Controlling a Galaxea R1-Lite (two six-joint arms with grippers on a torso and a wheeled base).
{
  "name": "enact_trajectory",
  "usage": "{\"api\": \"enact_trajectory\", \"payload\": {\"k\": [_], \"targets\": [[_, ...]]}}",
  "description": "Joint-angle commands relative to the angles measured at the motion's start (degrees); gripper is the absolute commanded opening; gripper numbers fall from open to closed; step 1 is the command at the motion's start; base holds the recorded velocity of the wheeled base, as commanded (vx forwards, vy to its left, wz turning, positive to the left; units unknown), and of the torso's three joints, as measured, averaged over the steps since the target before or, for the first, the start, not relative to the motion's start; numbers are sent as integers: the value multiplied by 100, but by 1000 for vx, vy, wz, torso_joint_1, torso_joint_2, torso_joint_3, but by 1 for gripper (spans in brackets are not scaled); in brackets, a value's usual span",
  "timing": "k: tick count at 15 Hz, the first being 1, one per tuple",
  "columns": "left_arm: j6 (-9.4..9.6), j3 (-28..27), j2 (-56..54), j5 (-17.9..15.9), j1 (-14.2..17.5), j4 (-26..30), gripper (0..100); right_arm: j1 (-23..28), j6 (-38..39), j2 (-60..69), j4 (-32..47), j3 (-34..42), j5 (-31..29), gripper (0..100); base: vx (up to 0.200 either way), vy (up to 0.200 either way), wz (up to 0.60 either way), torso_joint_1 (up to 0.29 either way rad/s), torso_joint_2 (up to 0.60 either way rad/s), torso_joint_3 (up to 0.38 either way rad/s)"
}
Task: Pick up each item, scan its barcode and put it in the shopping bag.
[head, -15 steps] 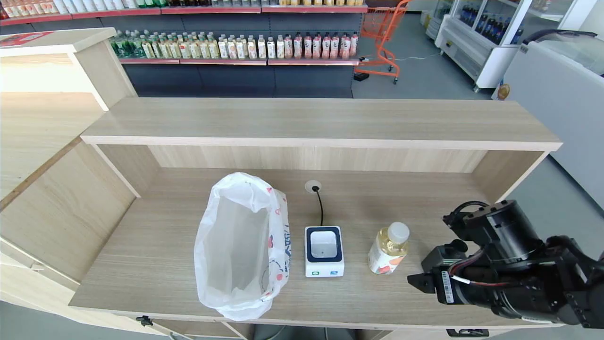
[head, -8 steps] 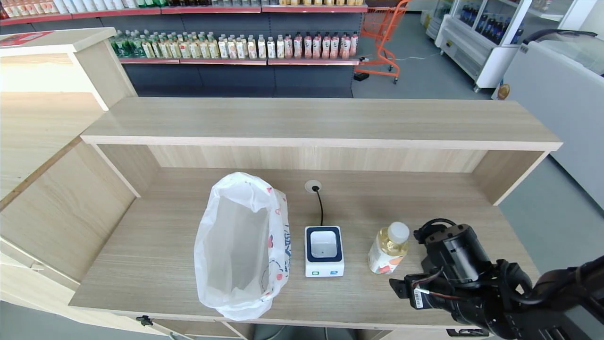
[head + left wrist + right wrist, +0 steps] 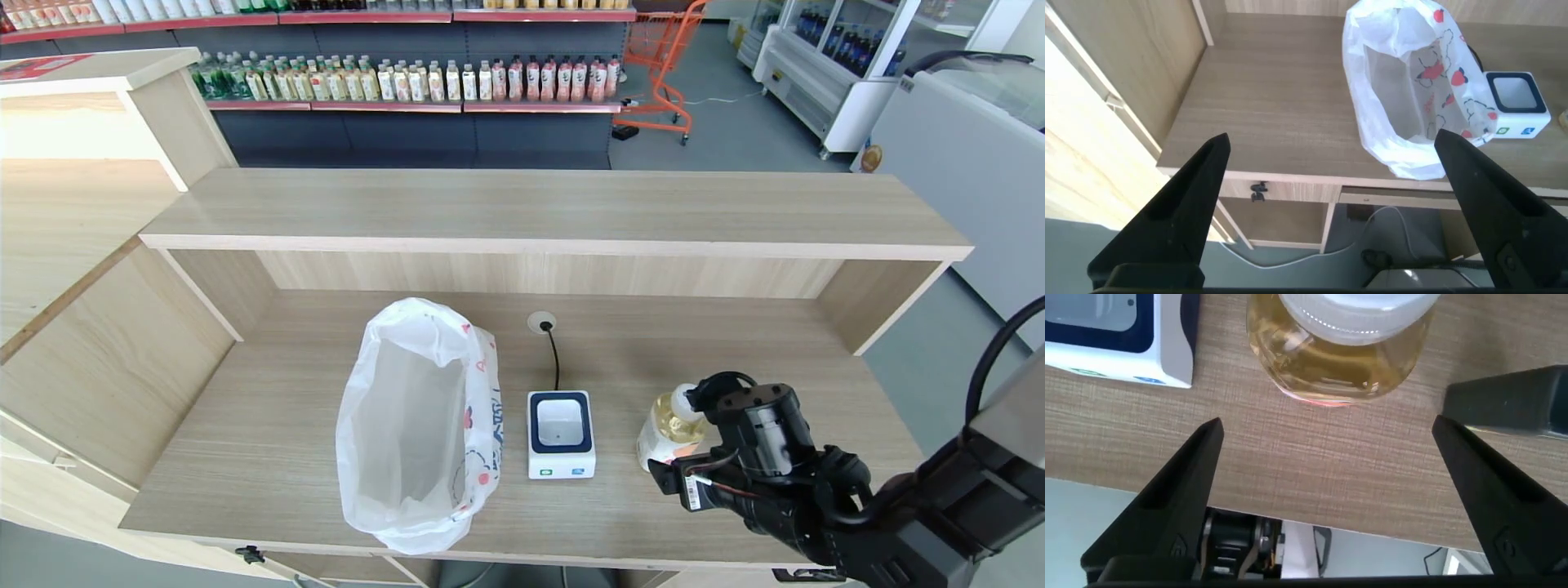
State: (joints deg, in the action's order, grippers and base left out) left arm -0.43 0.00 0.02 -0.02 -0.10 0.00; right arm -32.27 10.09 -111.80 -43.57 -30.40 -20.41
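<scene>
Right gripper (image 3: 1328, 429) nearer now, jaws wide, just short of bottle (image 3: 1339, 351).

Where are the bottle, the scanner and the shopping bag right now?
bottle (image 3: 668, 426), head view, on its clear body.
scanner (image 3: 561, 423), head view, on its top window.
shopping bag (image 3: 484, 408), head view, on the printed wall beside the scanner.

A shop: drink shelves (image 3: 408, 82), checkout counter (image 3: 555, 212), barcode scanner (image 3: 561, 434)
</scene>
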Motion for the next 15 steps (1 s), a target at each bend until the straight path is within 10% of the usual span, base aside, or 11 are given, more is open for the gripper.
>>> {"api": "enact_trajectory", "payload": {"k": [1,15], "targets": [[-1,0,-2,-6,1,0,100,45,-148,-228,-46,-97,28,100,0,0,0,0,0,0],[-1,0,-2,2,1,0,100,203,-614,-1309,-1040,-1187,265,100,0,0,0,0,0,0]]}}
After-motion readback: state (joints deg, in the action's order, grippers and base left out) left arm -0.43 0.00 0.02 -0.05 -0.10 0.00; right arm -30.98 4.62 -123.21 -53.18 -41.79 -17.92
